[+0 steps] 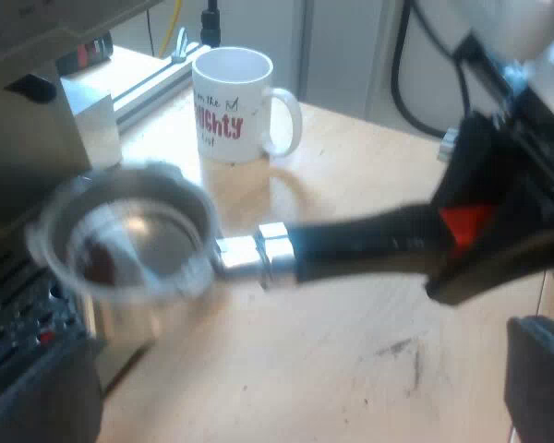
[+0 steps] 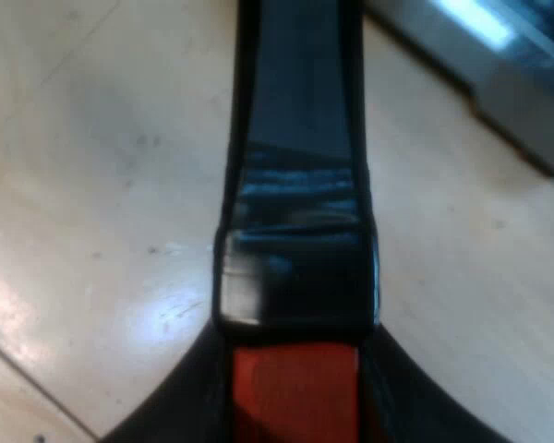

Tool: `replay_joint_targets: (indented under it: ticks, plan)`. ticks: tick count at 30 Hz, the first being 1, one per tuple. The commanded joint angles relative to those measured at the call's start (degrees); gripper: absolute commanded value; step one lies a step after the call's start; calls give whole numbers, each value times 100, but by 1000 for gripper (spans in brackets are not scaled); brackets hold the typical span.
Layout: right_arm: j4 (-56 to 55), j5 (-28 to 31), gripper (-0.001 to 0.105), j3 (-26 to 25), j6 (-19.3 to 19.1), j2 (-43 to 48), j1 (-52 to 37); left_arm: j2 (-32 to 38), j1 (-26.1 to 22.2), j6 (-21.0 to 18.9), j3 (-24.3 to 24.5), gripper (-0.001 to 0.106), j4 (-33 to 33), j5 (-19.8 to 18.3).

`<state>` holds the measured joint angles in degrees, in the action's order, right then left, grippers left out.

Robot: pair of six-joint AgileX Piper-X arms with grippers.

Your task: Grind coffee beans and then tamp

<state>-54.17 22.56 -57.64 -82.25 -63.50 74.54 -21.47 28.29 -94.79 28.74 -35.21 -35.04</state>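
Beside the machine (image 1: 23, 157), your right gripper (image 2: 295, 406) pinches the holder (image 1: 134, 245) by its handle (image 1: 369, 245); grinding seems unfinished, tamping not yet done.

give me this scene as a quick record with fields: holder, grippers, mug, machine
holder: metal holder loose, its basket by the espresso machine front, not locked in
handle: dark handle, red end clamped
right gripper: right gripper shut on the handle's red end, fingers on either side
mug: white mug, upright on the wooden table, apart from the holder
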Motion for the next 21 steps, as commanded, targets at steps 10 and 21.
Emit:
replay_joint_targets:
  ticks: [10,21]
  plan:
    - [1596,-314,0,1347,-57,74,-1,-226,1,-1,43,90,-135,188]
    - [2572,-498,0,2062,114,-382,-1,-1058,1,41,43,90,-82,355]
